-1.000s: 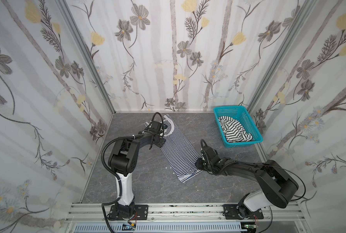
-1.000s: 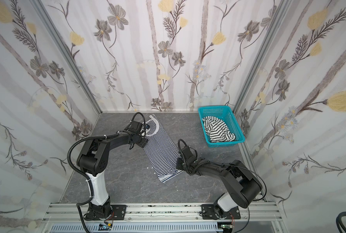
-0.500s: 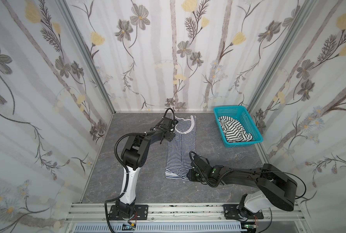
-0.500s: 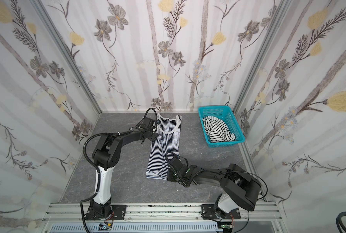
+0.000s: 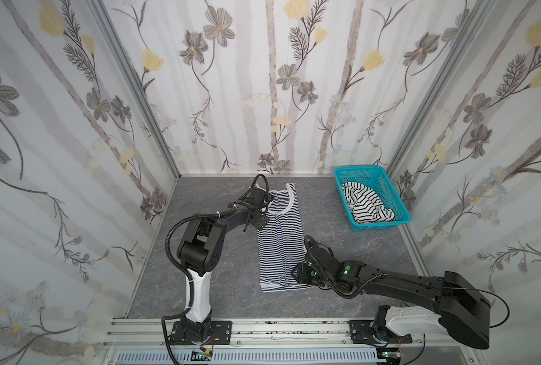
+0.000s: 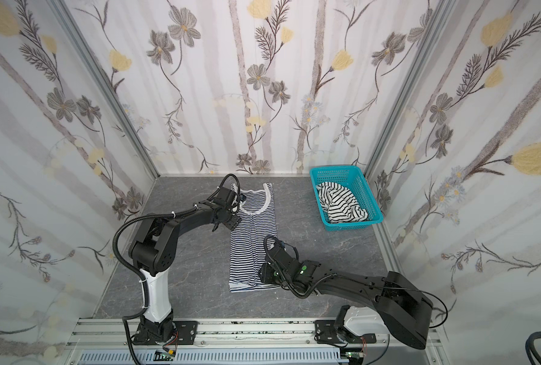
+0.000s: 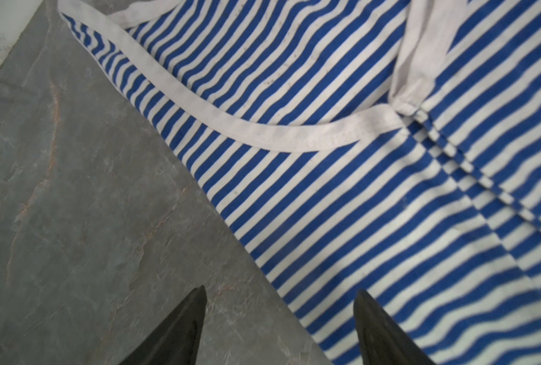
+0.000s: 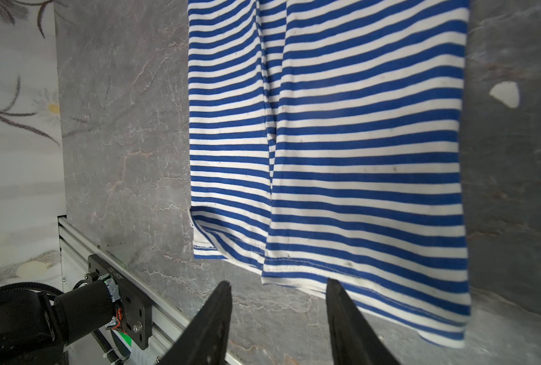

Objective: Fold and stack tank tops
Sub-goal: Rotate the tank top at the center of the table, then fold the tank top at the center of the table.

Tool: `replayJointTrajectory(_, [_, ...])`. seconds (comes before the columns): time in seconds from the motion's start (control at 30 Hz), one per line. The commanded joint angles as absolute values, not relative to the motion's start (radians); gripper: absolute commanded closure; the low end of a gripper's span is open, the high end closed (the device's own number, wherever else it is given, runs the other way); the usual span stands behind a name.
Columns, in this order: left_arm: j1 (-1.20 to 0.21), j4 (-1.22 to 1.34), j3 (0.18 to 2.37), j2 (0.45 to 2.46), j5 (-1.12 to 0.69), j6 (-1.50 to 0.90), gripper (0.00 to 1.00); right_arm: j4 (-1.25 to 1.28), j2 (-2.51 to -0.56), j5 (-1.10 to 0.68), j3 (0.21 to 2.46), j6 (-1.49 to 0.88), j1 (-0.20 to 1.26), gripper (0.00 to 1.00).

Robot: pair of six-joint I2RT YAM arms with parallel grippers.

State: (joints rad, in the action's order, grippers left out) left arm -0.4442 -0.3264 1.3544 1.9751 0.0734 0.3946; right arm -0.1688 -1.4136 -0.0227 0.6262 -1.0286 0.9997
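Navy-striped tank top [image 5: 280, 246] lies flat on the tabletop [image 5: 218, 284], folded lengthwise, neckline at the far end, hem at the near end. I see the left fingers [image 7: 180, 328] spread at the neckline's edge, holding nothing: one over bare tabletop, one over fabric. Right fingers [image 8: 212, 322] are spread at the hem, nothing pinched. Black-striped tank top [image 5: 365, 207] sits crumpled in the teal basket [image 5: 353, 172], far right corner.

From my remote station: the fine navy-and-white striped soft tank top [image 5: 280, 246] lies flat mid-table, folded lengthwise, neckline toward the back wall. The white, black-striped top [image 5: 365, 207] sits crumpled in the teal plastic basket [image 5: 354, 172].
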Motion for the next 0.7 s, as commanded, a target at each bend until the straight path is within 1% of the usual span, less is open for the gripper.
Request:
replayJointTrajectory(0.0, [-0.458,-0.359,1.315,1.915,0.019,0.370,0.24,-0.216,-1.376,0.006,0.585,-1.046,0.970,0.44])
replayJointTrajectory(0.03, [-0.462,-0.357,1.301,1.899,0.011,0.370,0.24,-0.215,-1.359,0.001,0.563,-1.044,0.956,0.43])
replayJointTrajectory(0.07, [-0.467,-0.357,1.272,1.887,0.005,0.370,0.24,-0.214,-1.343,0.000,0.546,-1.041,0.945,0.39])
replayJointTrajectory(0.1, [-0.473,-0.357,1.249,1.872,-0.002,0.370,0.24,-0.213,-1.324,-0.001,0.528,-1.032,0.933,0.38])
replayJointTrajectory(0.23, [-0.483,-0.355,1.161,1.811,-0.061,0.377,0.24,-0.202,-1.264,-0.026,0.461,-1.010,0.876,0.38])
replayJointTrajectory(0.33, [-0.489,-0.345,1.095,1.761,-0.098,0.382,0.23,-0.149,-1.246,-0.068,0.419,-1.006,0.857,0.40])
replayJointTrajectory(0.43, [-0.501,-0.334,1.050,1.737,-0.069,0.376,0.23,-0.055,-1.265,-0.132,0.385,-1.001,0.857,0.43])
replayJointTrajectory(0.5, [-0.505,-0.327,1.025,1.722,-0.069,0.366,0.23,-0.012,-1.296,-0.158,0.372,-1.000,0.857,0.46])
replayJointTrajectory(0.67, [-0.512,-0.320,0.969,1.662,-0.096,0.354,0.24,-0.002,-1.336,-0.165,0.352,-0.988,0.861,0.54])
